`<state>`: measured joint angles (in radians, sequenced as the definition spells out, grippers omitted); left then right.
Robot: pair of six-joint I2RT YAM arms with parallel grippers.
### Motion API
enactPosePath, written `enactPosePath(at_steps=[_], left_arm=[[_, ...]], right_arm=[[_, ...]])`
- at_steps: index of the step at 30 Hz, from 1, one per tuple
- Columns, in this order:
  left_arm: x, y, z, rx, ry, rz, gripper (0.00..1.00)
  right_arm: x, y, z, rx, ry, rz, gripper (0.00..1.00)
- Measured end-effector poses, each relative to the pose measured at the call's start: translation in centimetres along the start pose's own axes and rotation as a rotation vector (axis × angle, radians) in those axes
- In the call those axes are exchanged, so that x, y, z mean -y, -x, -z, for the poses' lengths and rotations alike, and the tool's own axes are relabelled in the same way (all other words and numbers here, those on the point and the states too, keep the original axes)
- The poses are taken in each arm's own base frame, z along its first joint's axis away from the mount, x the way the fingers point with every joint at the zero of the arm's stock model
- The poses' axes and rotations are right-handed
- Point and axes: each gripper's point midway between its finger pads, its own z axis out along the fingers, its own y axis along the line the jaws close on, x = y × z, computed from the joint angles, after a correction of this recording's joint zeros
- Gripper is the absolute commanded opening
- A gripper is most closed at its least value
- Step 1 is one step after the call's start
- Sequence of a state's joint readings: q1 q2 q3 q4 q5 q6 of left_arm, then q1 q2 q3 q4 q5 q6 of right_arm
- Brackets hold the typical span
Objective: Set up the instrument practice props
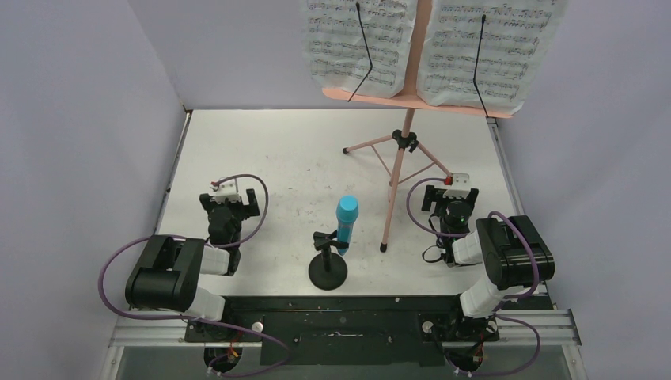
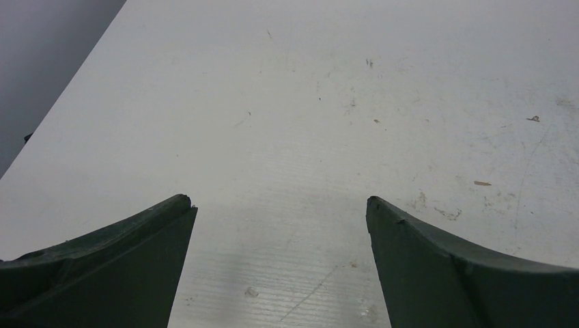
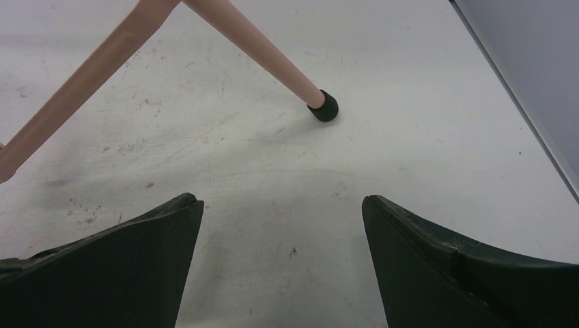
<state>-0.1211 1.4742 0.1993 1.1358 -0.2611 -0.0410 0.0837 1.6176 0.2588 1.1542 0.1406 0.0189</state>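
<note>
Pink music stand [image 1: 405, 141] is set at the far right of the table [image 1: 261, 150], tripod legs spread. One black foot [image 3: 323, 108] is seen just ahead of the right gripper [image 1: 451, 194]. Another leg ends near the mic stand [image 1: 327, 273], apart from it. Two sheet-music pages [image 1: 352, 43] are held on the stand's desk under black wire arms. Blue microphone [image 1: 346, 218] is clipped, tilted, in the mic stand at near centre. Left gripper [image 1: 229, 198] is spread wide, nothing gripped, over bare tabletop near the left edge. Right gripper is also spread wide, nothing gripped, near the right edge.
</note>
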Motion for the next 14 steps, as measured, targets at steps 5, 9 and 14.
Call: enactPosePath(at_steps=[5, 9, 14], left_arm=[[-0.05, -0.2, 0.03, -0.008, 0.003, 0.002, 0.96], [-0.08, -0.25, 0.04, -0.01, 0.005, 0.002, 0.96], [-0.18, -0.27, -0.16, -0.018, 0.005, 0.002, 0.96]], right_arm=[[-0.01, -0.06, 0.01, -0.002, 0.0, 0.001, 0.9], [-0.02, -0.1, 0.02, -0.004, 0.001, 0.001, 0.9], [-0.04, -0.1, 0.02, -0.004, 0.002, 0.001, 0.9]])
